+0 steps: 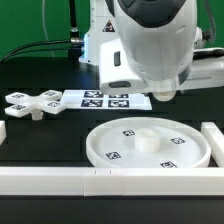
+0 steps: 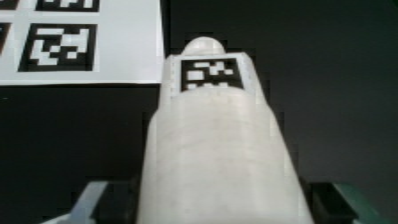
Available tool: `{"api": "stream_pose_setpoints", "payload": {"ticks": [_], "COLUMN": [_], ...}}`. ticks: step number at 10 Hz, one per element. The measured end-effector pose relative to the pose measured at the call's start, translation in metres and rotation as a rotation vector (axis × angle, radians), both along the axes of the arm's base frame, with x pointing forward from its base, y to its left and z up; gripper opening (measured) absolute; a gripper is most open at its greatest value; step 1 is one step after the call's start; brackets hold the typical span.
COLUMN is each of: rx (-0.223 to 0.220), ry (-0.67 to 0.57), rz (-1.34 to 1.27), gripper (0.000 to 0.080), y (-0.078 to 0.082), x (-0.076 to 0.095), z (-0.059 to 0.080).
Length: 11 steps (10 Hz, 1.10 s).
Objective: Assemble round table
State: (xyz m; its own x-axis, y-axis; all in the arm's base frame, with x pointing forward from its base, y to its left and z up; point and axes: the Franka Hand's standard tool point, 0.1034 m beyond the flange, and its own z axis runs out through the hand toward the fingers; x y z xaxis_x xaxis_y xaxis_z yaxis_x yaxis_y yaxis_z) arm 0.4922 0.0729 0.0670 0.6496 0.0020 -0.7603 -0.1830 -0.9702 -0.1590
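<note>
One disc lies near the table's front edge. One cross-shaped foot sits toward the edge on the exterior view's left. The gripper seems clamped on the single post (its fingers barely show), over the tabletop near the marker board.

The arm wears smooth white shells, rounded and bulging like a glossy pod, with thin dark seams where the sections meet. Behind it stands a boxier white segment with a greyish recess low on its side. Under the big shell sits a pale part, too blurred to make out. The wrist view shows the pale post against the black tabletop.
</note>
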Motion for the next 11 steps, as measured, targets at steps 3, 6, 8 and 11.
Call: {"api": "stream_pose_setpoints", "payload": {"ticks": [3, 6, 8, 11], "rx": [-0.027, -0.063, -0.099, -0.119], "ry": [-0.194, -0.371, -0.541, -0.780], "rz": [-0.037, -0.061, -0.086, -0.011], "gripper": [0.0409, 0.0409, 0.0409, 0.0409], "y": [-0.012, -0.012, -0.015, -0.025], "x": [0.031, 0.045, 0.053, 0.077], "z": [0.028, 0.030, 0.030, 0.052]}}
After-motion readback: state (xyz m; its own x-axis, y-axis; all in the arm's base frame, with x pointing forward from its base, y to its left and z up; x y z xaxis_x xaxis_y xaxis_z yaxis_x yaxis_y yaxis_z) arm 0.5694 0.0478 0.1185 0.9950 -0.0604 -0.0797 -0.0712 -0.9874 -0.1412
